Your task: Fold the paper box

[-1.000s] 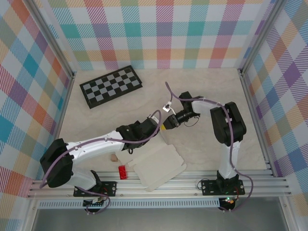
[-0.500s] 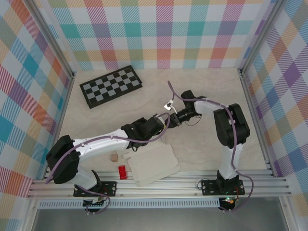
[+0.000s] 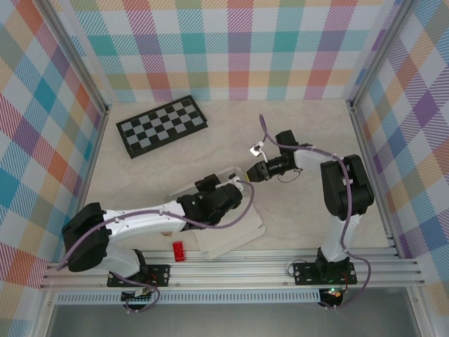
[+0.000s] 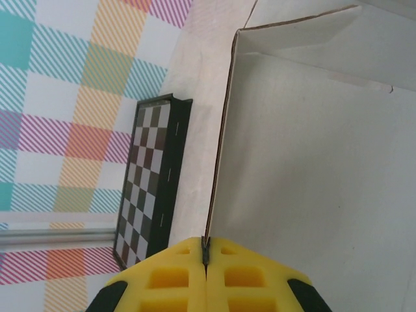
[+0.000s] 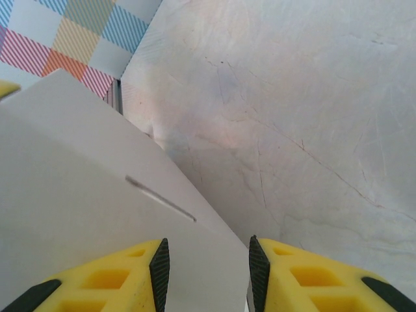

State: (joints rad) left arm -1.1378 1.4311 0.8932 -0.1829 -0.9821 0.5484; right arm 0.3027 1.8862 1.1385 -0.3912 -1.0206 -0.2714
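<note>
One box [image 3: 226, 239], one checkerboard [image 3: 161, 126], one small red block [image 3: 179, 250], and two grippers.

The table [image 3: 302, 210] is pale, marbled beige. Plaid walls [image 3: 238, 49] in many colours close it in on three sides, and aluminium rails [image 3: 280, 263] run along the near edge.

The left gripper [image 4: 206, 246] has its yellow fingers pressed together on the thin edge of an upright white panel of the box [image 4: 312, 162]. The rest of the cardboard spreads out to the right of those fingers, and the checkerboard [image 4: 153, 182] lies beyond them to the left. From above, this gripper [image 3: 242, 184] sits at the far edge of the box.

The right gripper [image 5: 207, 246] has its fingers apart with a clear gap. A corner of a white panel [image 5: 84, 195], cut with a short slit, reaches into that gap from the left, under the left finger. Whether either finger touches the panel cannot be told. Bare table lies ahead of and to the right of these fingers. From above, this gripper [image 3: 251, 172] is just beside the left one.
</note>
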